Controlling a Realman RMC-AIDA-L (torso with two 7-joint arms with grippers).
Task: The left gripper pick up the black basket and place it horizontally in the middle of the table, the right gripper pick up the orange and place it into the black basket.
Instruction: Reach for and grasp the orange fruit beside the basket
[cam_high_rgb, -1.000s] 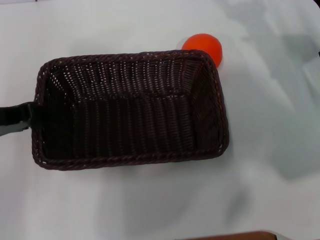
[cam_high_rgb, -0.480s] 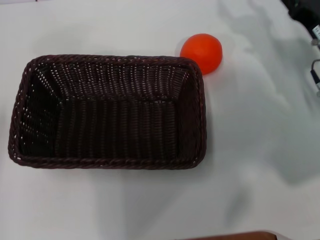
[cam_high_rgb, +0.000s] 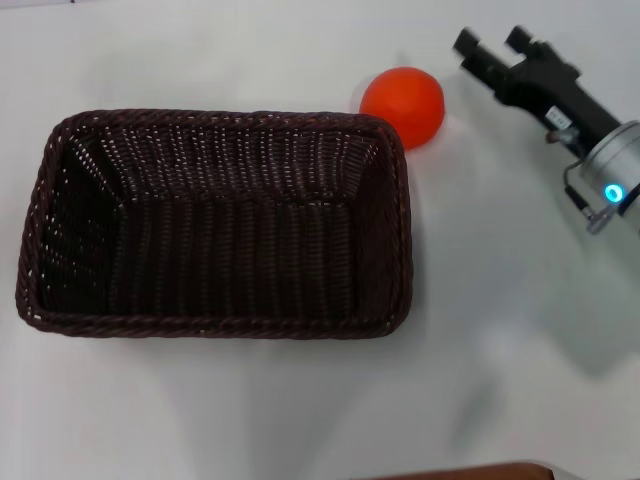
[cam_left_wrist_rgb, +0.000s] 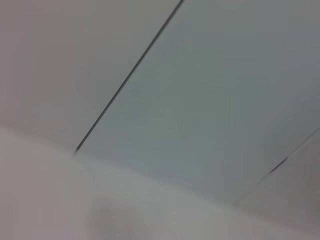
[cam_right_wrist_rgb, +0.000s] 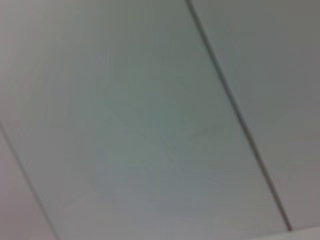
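Note:
The black basket (cam_high_rgb: 215, 225) lies flat on the white table (cam_high_rgb: 250, 410), long side running left to right, and is empty. The orange (cam_high_rgb: 402, 106) rests on the table, touching or just behind the basket's back right corner. My right gripper (cam_high_rgb: 492, 44) is open and empty, a short way to the right of the orange and pointing to the back left, past it, on the silver-grey arm with the blue ring light (cam_high_rgb: 612, 192). My left gripper is out of view. Both wrist views show only flat grey panels with thin dark lines.
A brown edge (cam_high_rgb: 470, 472) shows at the bottom of the head view. Bare white tabletop surrounds the basket on all sides.
One second ago my left gripper held the basket's left rim; it has let go and left the view. The basket has shifted left and settled. My right gripper has come in from the right towards the orange.

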